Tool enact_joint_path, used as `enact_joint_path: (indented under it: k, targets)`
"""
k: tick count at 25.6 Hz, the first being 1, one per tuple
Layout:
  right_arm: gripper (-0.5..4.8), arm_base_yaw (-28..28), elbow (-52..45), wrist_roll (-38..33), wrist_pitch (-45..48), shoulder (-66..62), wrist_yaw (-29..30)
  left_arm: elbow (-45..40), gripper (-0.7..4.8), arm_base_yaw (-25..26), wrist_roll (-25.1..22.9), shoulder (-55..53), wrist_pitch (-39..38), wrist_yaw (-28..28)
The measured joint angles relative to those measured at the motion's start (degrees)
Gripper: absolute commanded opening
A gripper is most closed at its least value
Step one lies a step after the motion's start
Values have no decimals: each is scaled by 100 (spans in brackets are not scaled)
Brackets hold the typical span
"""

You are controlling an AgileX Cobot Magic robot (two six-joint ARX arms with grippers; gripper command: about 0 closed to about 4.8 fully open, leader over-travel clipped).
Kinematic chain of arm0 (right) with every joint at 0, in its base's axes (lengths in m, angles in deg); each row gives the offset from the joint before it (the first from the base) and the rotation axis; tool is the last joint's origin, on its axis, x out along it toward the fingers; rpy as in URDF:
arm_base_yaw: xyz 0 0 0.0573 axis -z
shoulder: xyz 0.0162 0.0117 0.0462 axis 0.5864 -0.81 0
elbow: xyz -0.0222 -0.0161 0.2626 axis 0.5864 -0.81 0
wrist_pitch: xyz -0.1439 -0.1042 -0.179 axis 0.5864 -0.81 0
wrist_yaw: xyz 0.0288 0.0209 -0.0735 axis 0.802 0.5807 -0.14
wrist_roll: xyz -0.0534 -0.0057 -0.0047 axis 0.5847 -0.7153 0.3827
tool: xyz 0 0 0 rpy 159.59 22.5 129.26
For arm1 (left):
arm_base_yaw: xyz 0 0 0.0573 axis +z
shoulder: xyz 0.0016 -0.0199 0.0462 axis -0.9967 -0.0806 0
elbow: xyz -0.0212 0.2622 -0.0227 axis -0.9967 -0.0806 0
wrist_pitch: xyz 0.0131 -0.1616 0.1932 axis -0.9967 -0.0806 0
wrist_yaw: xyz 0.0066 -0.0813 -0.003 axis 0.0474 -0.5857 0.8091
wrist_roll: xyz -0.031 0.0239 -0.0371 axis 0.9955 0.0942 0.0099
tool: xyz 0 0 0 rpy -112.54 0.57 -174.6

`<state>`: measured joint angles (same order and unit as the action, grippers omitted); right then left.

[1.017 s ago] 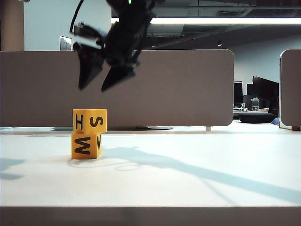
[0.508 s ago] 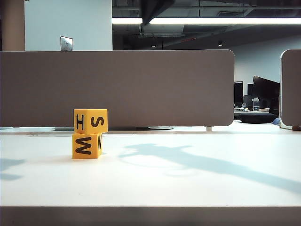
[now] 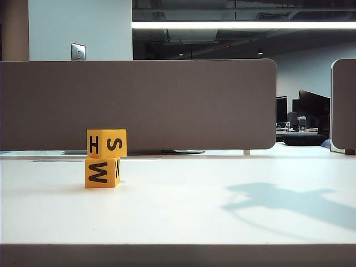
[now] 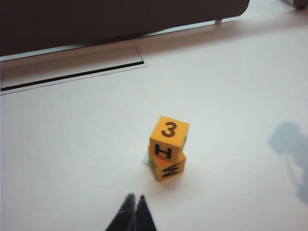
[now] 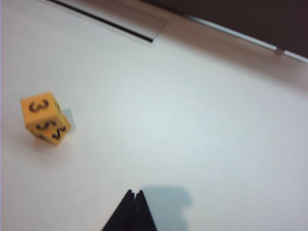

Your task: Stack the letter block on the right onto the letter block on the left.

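Two yellow letter blocks stand stacked on the white table at the left of the exterior view. The upper block (image 3: 106, 143) shows H and S, and the lower block (image 3: 102, 172) shows M. In the left wrist view the upper block (image 4: 168, 138) bears a 3 on top and sits on the lower block (image 4: 167, 168). My left gripper (image 4: 135, 198) is shut and empty, a short way from the stack. My right gripper (image 5: 135, 192) is shut and empty, well apart from the stack (image 5: 43, 117). Neither gripper shows in the exterior view.
A grey partition (image 3: 139, 103) runs along the table's far edge. A dark slot (image 4: 72, 77) lies in the table surface near it. An arm's shadow (image 3: 283, 203) falls on the table at the right of the exterior view.
The right gripper, open above the stack a second ago, has risen out of the exterior view and shut. Its shadow has slid to the right. The stack has not moved.
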<state>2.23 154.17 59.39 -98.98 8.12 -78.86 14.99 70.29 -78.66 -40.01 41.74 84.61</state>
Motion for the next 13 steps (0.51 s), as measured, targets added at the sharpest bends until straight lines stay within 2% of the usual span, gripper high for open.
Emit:
enact_joint_path:
  k: [5, 7, 9, 10, 13]
  targets:
    - [-1, 2, -1829, 37, 678, 1145, -26, -925, -5, 0, 181, 850, 48, -63]
    - [-1, 0, -2990, 39, 1268, 1941, -24, -1377, -5, 0, 254, 1279, 254, -66]
    - [15, 4, -3759, 39, 1934, 2389, -26, -1694, -5, 2, 450, 1602, 472, -63]
    - [44, 4, -4059, 39, 2144, 2562, -37, -1790, -5, 0, 568, 1683, 501, -57]
    - [54, 11, -4758, 42, 2166, 3029, -227, -2074, -5, 2, 1119, 1882, 496, 223]
